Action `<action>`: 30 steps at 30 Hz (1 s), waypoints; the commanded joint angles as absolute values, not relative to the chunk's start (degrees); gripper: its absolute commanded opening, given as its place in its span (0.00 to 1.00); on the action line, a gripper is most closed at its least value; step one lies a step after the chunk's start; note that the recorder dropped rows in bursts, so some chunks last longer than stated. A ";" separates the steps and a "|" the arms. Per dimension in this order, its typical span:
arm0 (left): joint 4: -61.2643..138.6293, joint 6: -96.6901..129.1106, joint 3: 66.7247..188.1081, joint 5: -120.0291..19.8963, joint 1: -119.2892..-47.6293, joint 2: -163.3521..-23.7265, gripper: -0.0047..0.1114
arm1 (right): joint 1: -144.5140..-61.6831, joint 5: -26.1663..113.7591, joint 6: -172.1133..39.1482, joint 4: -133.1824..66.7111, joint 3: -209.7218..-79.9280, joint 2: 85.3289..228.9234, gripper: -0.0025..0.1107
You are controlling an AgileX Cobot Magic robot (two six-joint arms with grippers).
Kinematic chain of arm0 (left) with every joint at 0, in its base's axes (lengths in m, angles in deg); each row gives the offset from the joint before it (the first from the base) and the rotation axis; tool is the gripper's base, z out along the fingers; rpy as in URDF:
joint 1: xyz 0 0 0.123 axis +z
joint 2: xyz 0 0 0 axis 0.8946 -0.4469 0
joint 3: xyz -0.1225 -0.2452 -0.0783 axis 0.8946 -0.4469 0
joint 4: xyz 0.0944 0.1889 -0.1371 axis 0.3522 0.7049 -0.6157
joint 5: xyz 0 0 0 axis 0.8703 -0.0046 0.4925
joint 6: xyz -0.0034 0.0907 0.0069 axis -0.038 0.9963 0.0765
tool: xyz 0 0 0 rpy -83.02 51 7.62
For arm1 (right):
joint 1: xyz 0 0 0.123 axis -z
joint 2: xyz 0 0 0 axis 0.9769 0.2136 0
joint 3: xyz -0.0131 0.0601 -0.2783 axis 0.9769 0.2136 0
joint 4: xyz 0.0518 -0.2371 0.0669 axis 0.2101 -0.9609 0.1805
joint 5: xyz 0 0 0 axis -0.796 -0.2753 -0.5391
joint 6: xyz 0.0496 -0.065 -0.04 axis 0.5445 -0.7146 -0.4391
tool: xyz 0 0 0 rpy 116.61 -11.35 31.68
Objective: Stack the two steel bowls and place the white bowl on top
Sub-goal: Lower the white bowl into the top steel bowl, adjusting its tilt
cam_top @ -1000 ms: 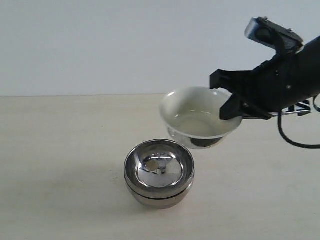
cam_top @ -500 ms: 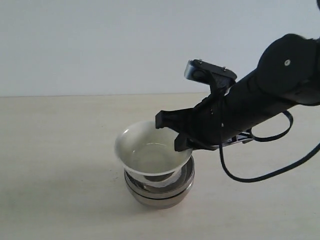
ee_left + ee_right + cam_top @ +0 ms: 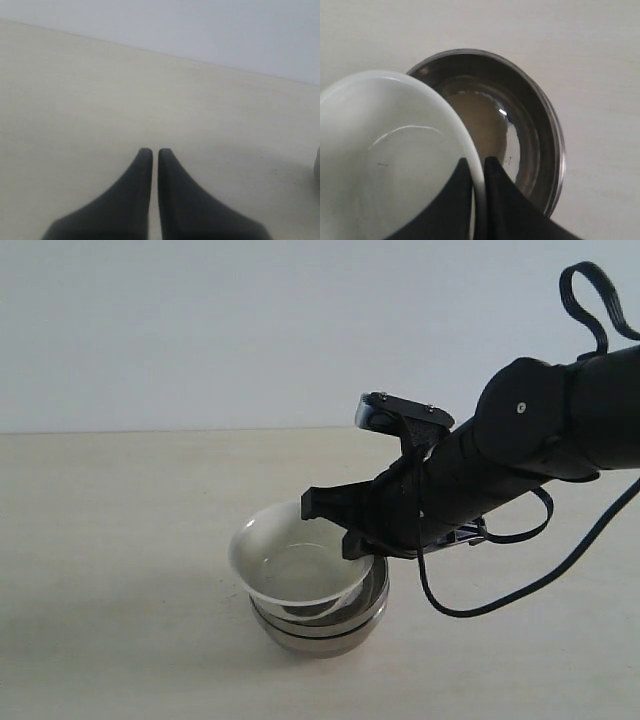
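Item one: two steel bowls (image 3: 318,625), mirror-finish, nested one inside the other, standing upright on the pale table (image 3: 120,540) near the middle of the exterior view. Item two: white bowl (image 3: 290,565), cream ceramic, empty, tilted, positioned over the steel stack and offset toward the left of the exterior view, its lower part dipping inside the upper steel rim; whether its foot rests on the steel cannot be told. Item three: right gripper (image 3: 478,161), black, jaws pinched on the white bowl's rim, one finger inside the bowl and one outside. Item four: left gripper (image 3: 151,152), jaws closed together with nothing between them, above bare table, well apart from the bowls
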State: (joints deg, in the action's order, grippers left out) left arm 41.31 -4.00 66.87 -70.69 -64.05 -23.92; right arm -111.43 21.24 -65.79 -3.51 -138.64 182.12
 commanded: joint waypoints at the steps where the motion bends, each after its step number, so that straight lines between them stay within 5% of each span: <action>1: 41.09 -3.60 66.72 -70.69 -63.94 -23.73 0.07 | -111.54 24.53 -65.79 -3.63 -138.57 182.03 0.02; 30: 41.09 -3.60 66.72 -70.69 -63.94 -23.73 0.07 | -106.16 22.26 -63.66 -4.61 -138.57 182.13 0.02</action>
